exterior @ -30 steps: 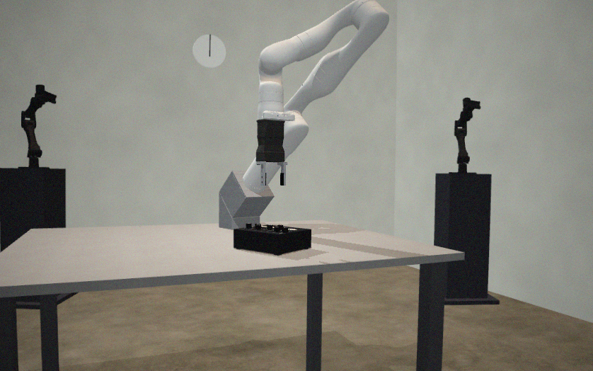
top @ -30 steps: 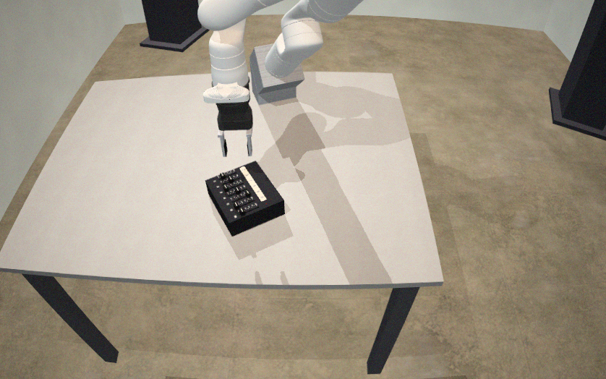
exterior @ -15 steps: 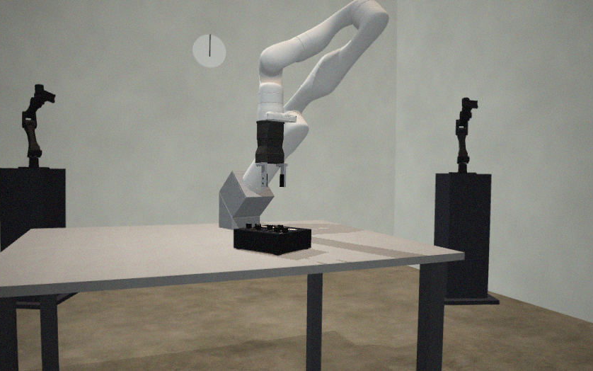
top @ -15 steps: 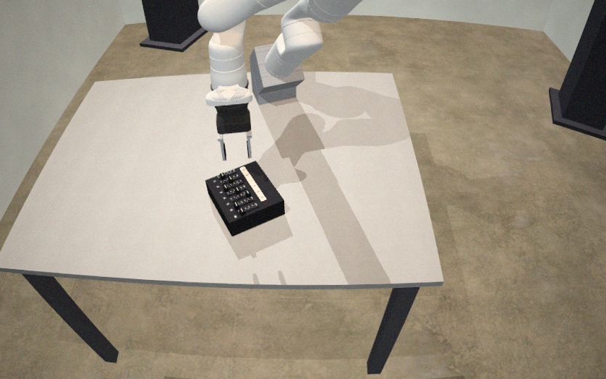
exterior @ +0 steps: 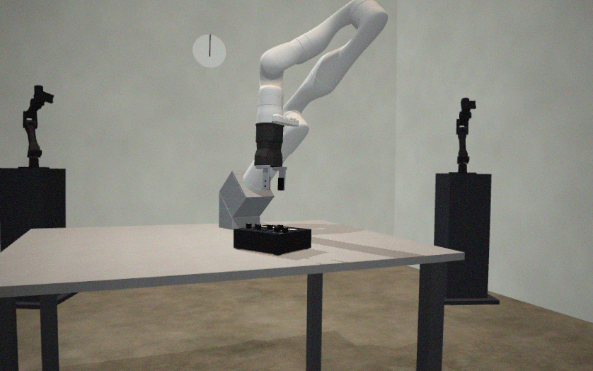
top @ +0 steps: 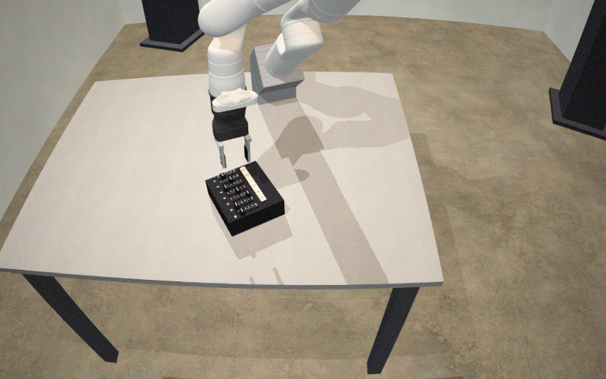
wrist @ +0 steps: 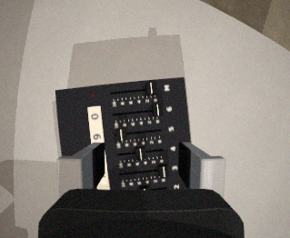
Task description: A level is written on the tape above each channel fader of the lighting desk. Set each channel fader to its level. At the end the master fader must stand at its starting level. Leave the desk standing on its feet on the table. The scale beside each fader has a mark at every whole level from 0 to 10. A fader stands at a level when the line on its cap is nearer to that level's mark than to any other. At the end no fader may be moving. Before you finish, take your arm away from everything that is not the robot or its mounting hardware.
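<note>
The desk stands flat on the table, about midway between the left and right edges and a little nearer the front edge than the back one. The gripper hangs well above the desk's back end, fingers spread wide with nothing between them, pointing straight down.

In the wrist view the fader rows run across the picture, and the fingers stand to either side of the nearest rows, so the jaws look squared to the panel. The tape is in sight, and the numbers showing on it are large enough to read.

To do this step well, I judge the arm should come down slowly over one cap only, keeping the wrist upright, until the fingertips bracket that cap without touching its neighbours or the master. Then close gently, slide along the slot and stop at the mark. Pressing down hard could tip or shift the desk
</note>
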Robot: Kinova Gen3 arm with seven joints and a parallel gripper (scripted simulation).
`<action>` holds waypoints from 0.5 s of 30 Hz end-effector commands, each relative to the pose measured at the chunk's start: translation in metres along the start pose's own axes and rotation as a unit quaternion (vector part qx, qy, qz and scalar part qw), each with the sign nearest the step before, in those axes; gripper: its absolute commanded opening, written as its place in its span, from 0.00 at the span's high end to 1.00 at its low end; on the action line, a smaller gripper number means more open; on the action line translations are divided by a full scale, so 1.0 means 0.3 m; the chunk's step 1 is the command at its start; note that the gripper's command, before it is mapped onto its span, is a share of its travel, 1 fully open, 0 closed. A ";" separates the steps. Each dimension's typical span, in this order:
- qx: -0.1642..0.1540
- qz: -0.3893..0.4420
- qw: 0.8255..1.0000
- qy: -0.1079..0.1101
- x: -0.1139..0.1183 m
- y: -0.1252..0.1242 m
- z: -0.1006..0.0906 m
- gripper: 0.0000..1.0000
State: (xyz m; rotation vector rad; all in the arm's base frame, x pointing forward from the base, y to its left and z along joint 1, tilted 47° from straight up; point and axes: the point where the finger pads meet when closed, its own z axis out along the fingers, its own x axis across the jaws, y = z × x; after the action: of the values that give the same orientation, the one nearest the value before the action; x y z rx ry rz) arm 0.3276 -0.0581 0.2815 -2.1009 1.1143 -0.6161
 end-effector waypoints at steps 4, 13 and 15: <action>0.004 -0.054 0.999 0.006 0.004 -0.008 0.014 0.00; 0.005 -0.184 0.983 0.025 0.018 -0.019 0.044 0.00; 0.004 -0.214 0.976 0.029 0.021 -0.021 0.051 0.00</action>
State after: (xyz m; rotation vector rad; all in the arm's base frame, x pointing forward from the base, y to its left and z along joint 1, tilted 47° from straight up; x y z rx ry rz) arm 0.3433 -0.0576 0.2781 -2.3341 0.7199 -0.8663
